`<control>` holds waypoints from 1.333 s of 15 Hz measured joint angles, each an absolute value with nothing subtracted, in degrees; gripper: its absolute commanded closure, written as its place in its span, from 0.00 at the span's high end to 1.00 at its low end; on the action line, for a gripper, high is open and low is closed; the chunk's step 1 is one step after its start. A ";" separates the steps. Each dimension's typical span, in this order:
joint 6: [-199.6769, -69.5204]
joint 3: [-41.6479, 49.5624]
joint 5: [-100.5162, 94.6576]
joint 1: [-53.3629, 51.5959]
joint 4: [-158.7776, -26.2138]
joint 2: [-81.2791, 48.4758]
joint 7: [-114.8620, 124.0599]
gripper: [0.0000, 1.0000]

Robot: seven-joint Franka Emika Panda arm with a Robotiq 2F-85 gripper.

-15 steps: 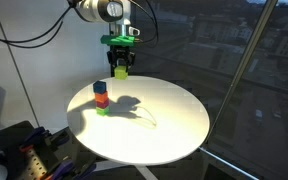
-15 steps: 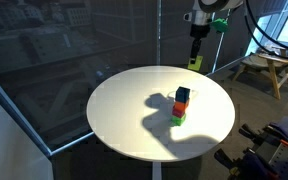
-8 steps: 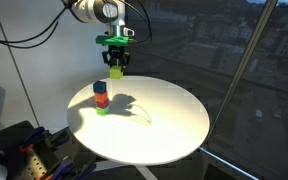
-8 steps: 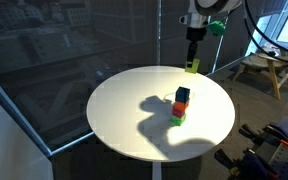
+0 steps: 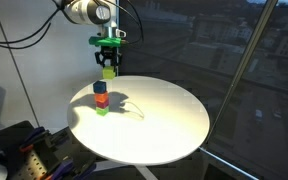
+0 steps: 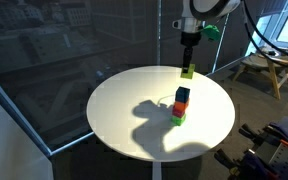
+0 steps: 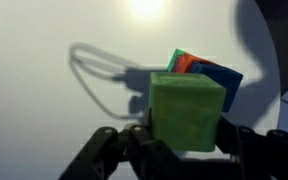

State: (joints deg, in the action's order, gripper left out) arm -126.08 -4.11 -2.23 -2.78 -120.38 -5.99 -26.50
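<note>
My gripper (image 5: 108, 63) is shut on a yellow-green block (image 5: 109, 72), held in the air above the round white table (image 5: 154, 125). In the wrist view the green block (image 7: 187, 110) fills the space between the fingers (image 7: 242, 140). A stack of four blocks (image 5: 101, 97) stands on the table just below and beside the held block: blue on top, orange and red in the middle, green at the bottom. In an exterior view the held block (image 6: 187, 71) hangs a little above and behind the stack (image 6: 181, 104). In the wrist view the stack's blue and red blocks (image 7: 206, 72) peek out behind the held block.
A glass wall (image 5: 254, 60) runs behind the table. A wooden stool (image 6: 262, 70) stands beyond it in an exterior view. Dark equipment with clamps (image 5: 19, 150) sits beside the table's edge. The arm's shadow (image 6: 154, 115) falls across the tabletop.
The gripper has carried the green block sideways, closer to a spot over the stack. The jaws stay shut on it and the stack has not moved.
</note>
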 measured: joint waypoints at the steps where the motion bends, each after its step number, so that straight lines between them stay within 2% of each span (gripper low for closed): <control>1: -126.08 -4.31 -2.23 -2.98 -120.47 -5.99 -26.50 0.30; 4: -126.09 -4.74 -2.23 -3.45 -120.78 -5.99 -26.50 0.30; 5: -126.12 -4.83 -2.23 -3.54 -120.88 -5.99 -26.50 0.55; 15: -126.25 -4.99 -2.23 -3.57 -121.12 -5.99 -26.50 0.55; 16: -126.25 -4.99 -2.23 -3.57 -121.12 -5.99 -26.50 0.30; 20: -126.24 -4.99 -2.18 -3.57 -121.18 -6.29 -26.50 0.30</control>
State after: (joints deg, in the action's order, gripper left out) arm -126.24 -4.99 -2.18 -3.57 -121.18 -6.29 -26.50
